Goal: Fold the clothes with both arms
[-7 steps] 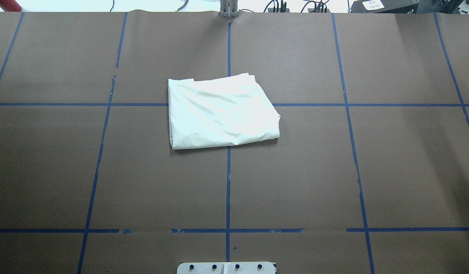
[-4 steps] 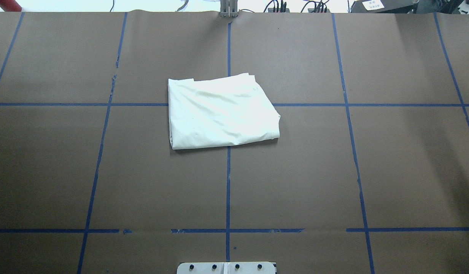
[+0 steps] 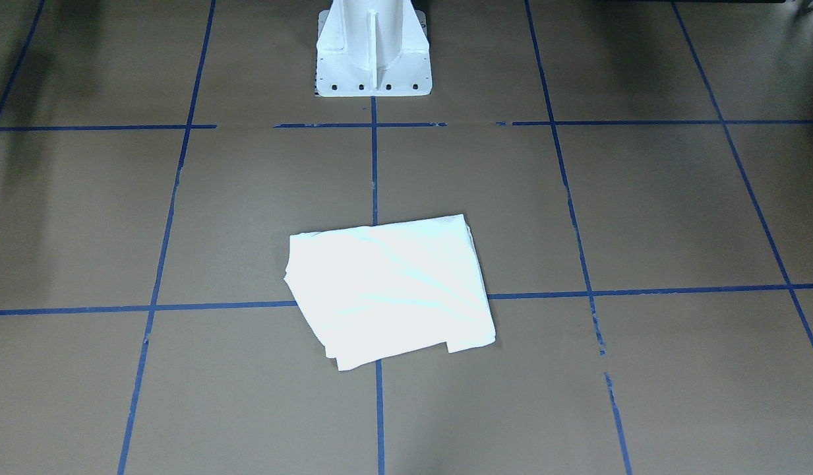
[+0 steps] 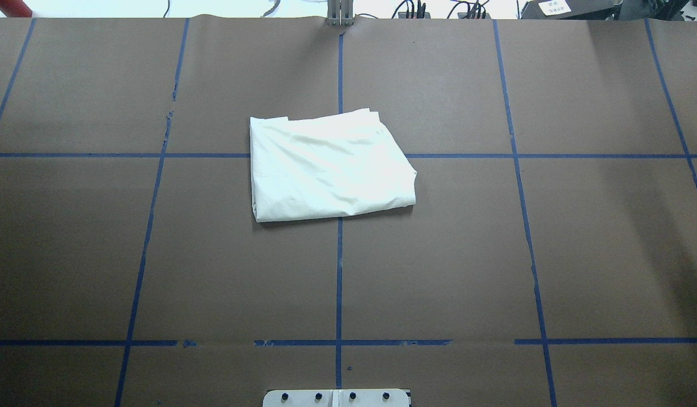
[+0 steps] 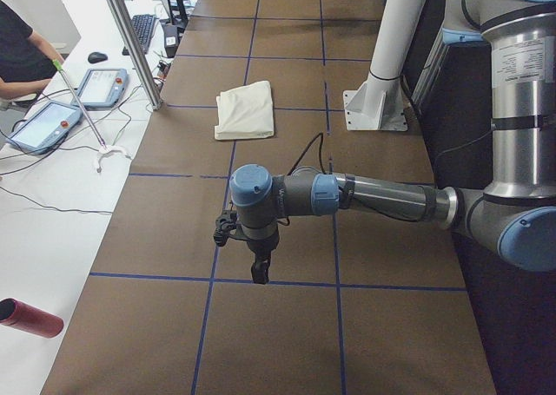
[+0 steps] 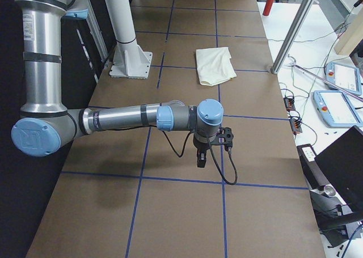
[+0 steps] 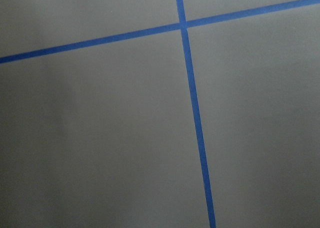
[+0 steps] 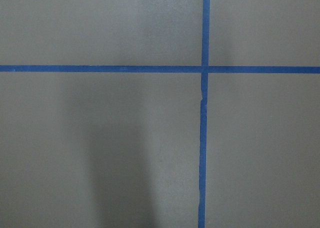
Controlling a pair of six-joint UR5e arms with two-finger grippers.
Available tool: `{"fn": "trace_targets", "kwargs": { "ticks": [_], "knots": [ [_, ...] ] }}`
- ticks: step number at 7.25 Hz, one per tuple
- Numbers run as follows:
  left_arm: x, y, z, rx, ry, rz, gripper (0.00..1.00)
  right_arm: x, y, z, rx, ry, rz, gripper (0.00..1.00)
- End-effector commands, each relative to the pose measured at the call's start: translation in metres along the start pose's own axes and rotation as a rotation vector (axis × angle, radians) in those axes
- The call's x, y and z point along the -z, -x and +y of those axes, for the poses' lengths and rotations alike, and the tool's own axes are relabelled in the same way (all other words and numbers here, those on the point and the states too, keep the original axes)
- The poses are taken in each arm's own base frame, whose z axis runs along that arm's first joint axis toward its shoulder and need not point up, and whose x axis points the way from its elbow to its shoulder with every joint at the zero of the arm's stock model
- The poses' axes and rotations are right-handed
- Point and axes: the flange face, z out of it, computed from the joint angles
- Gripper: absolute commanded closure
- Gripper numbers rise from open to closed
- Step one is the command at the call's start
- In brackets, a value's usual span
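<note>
The clothes (image 4: pixel 328 167) are one cream-white shirt folded into a flat rectangle at the middle of the brown table, plain side up; no print shows (image 3: pixel 390 290). The side views show the same bundle (image 5: pixel 245 108) (image 6: pixel 215 65) far from both arms. My left gripper (image 5: pixel 259 273) hangs pointing down over bare table near the left end. My right gripper (image 6: pixel 201 160) hangs the same way near the right end. Whether either is open or shut I cannot tell. Both wrist views show only table and blue tape lines.
The white pedestal (image 3: pixel 373 49) stands at the robot's side of the table. A side bench holds teach pendants (image 5: pixel 43 121) (image 6: pixel 340 105) and cables, with a person (image 5: pixel 22 56) seated there. A metal post (image 5: pixel 130 39) rises at the table's far edge.
</note>
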Motion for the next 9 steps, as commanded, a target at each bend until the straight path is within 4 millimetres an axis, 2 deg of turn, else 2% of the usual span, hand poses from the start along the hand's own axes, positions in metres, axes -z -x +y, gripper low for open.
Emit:
{"fn": "trace_targets", "kwargs": {
  "ticks": [1, 4, 9],
  "knots": [
    [-0.0072, -0.0042, 0.0061, 0.022, 0.004, 0.097, 0.0, -0.0006, 0.0003, 0.0001, -0.002, 0.002, -0.008, 0.0],
    [-0.0053, -0.0047, -0.0024, 0.012, -0.003, 0.09, 0.0, -0.0006, 0.0009, 0.0001, -0.002, 0.002, -0.015, 0.0],
    [-0.0044, -0.0055, -0.0021, 0.007, -0.007, 0.089, 0.0, 0.0025, 0.0042, -0.0025, 0.042, -0.039, -0.017, 0.0]
  ]
}}
